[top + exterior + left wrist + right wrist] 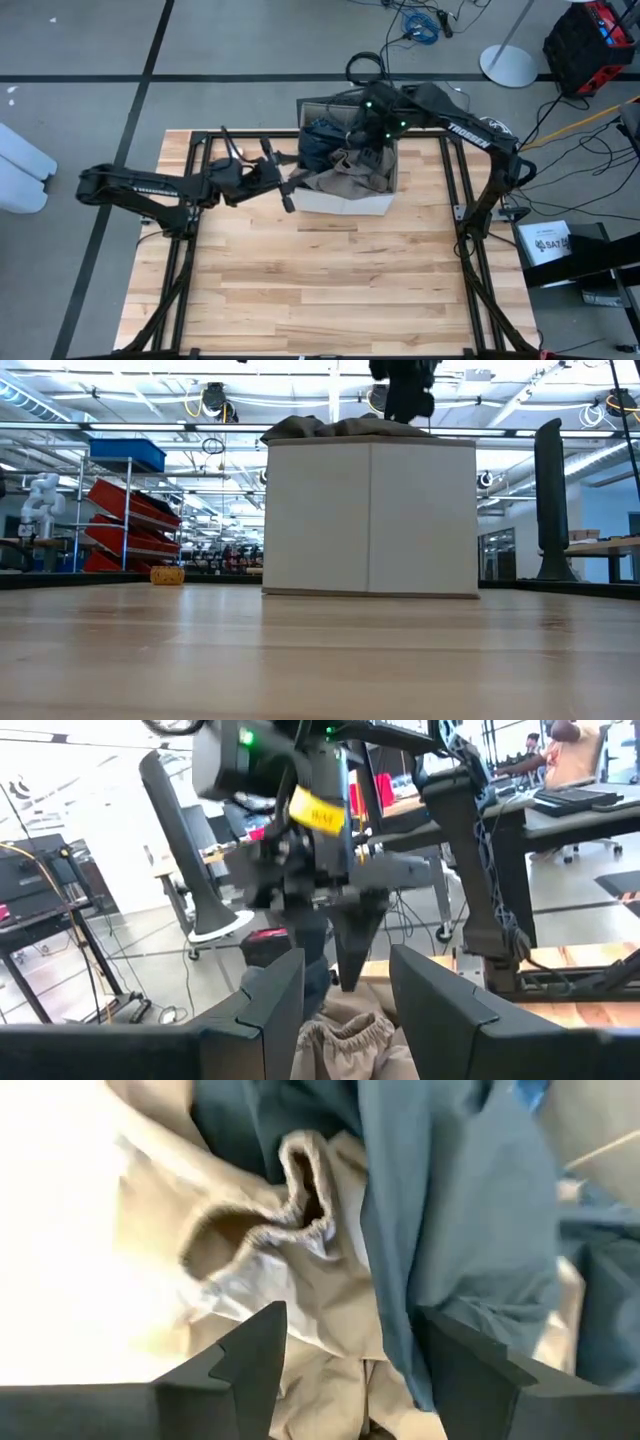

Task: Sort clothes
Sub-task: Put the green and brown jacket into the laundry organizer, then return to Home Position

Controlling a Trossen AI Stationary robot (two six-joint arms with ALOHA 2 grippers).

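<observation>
High view shows my right gripper (pixel 372 150) over the fabric box (pixel 345 201) at the far middle of the table (pixel 340 290), pointing down into the clothes. My right wrist view looks straight at these clothes: the khaki garment (pixel 300 1280) with its gathered waistband lies just under my fingers (pixel 250 1355), and the teal-green garment (pixel 450 1230) hangs beside it, partly over it. My right fingers stand spread apart, and between them I see only the cloth below; they pinch nothing. If the fingertips touch the khaki cloth I cannot tell.

My left gripper (pixel 287 195) is at the left side of the box, near its near-left corner, high above the table. In my left wrist view its fingers (pixel 270 1010) stand apart with a clear gap, and nothing is between them. Beyond them I see a fold of khaki cloth (pixel 345 1040) with a waistband, and behind it my right arm (pixel 300 830) coming down.

Low view shows the box standing upright on the table, with dark grey-green cloth (pixel 330 428) heaped over its rim and my right gripper (pixel 405 400) just above it.
</observation>
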